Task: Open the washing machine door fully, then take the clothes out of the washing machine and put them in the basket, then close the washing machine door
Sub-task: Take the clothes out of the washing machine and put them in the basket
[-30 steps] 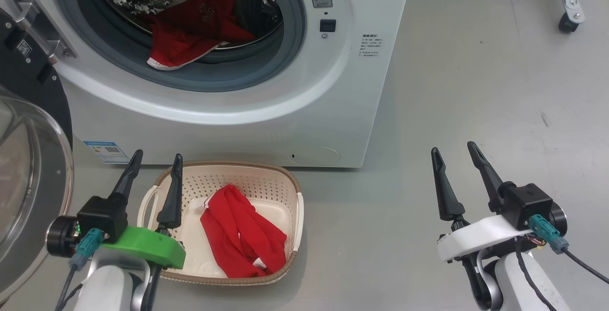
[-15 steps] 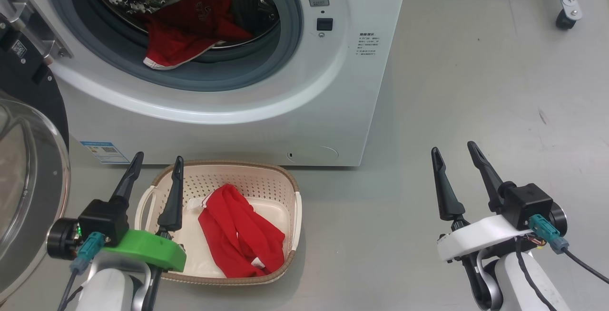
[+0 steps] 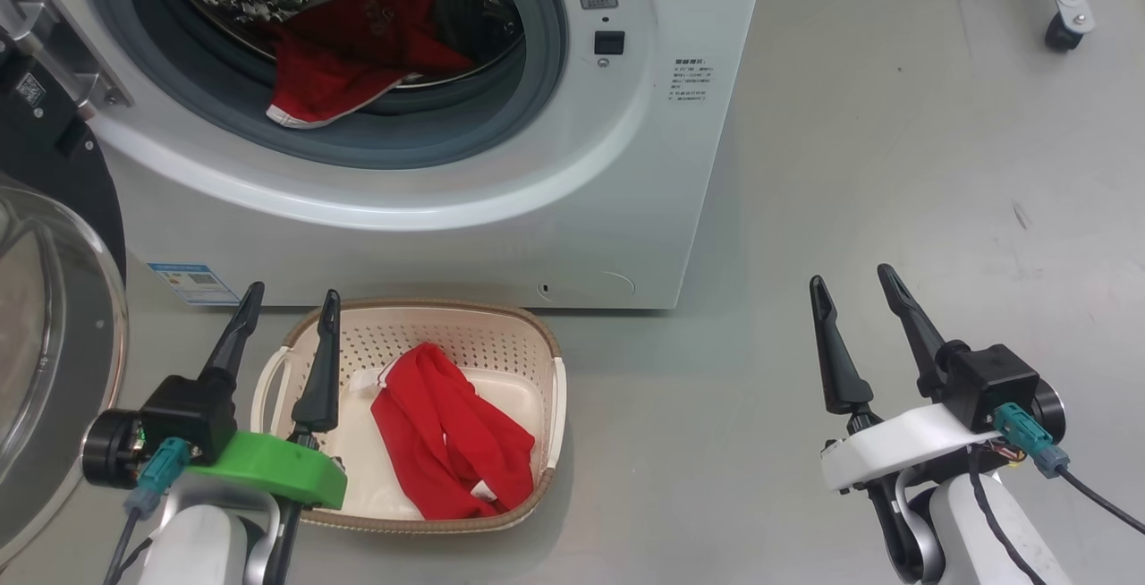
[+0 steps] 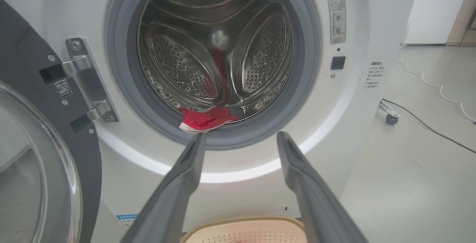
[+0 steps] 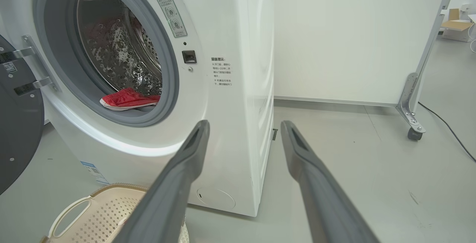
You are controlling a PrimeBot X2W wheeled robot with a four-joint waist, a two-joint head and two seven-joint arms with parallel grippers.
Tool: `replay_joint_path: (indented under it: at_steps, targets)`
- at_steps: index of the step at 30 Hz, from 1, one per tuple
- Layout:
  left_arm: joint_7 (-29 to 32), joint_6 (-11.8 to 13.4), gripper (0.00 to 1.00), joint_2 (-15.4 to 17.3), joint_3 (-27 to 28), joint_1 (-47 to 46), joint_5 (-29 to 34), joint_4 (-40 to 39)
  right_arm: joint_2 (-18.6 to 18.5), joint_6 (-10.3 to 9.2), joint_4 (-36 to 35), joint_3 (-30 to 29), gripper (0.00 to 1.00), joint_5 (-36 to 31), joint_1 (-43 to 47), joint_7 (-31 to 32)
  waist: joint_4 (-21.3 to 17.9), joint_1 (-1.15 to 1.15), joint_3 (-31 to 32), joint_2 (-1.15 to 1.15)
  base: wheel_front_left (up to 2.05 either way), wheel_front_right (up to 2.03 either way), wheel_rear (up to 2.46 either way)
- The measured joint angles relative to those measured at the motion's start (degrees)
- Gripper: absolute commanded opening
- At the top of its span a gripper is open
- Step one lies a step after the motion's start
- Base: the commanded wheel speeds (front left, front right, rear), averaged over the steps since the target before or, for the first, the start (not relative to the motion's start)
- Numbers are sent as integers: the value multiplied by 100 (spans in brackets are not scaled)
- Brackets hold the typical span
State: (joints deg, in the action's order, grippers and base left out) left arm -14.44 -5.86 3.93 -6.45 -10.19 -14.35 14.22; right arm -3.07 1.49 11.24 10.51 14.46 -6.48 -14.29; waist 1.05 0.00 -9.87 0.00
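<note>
The white washing machine (image 3: 537, 165) stands with its black-rimmed glass door (image 3: 54, 317) swung open to the left. A red garment (image 3: 349, 57) lies in the steel drum, its white-edged end draped over the grey seal (image 4: 202, 119) (image 5: 128, 98). More red clothes (image 3: 447, 442) lie in the cream basket (image 3: 537, 334) on the floor before the machine. My left gripper (image 3: 293, 290) hovers open and empty over the basket's left side, pointing at the drum opening (image 4: 241, 136). My right gripper (image 3: 850, 275) is open and empty, well right of the machine (image 5: 245, 124).
Grey floor stretches to the right of the machine. A metal frame leg on a castor (image 3: 1064, 21) stands at the far right, holding a white panel (image 5: 334, 31). A black cable (image 4: 427, 124) runs across the floor on that side.
The whole head picture has drifted slightly left and up, a camera shift. Both grippers stay open in the same pose and the clothes lie as before.
</note>
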Motion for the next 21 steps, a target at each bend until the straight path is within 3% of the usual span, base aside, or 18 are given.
replay_joint_path:
  at_steps: [10, 21]
  targets:
    - [0, -5, 100, 53, 20, 7, 165, -29, 3, 21, -112, 66, 100, -27, -3, 0, -83, 0, -333, 0, 0, 0, 0]
    - [280, -4, 100, 543, 78, -487, 427, 44, 12, 40, -203, 261, 100, -49, -209, 0, -276, 0, -889, 0, 0, 0, 0]
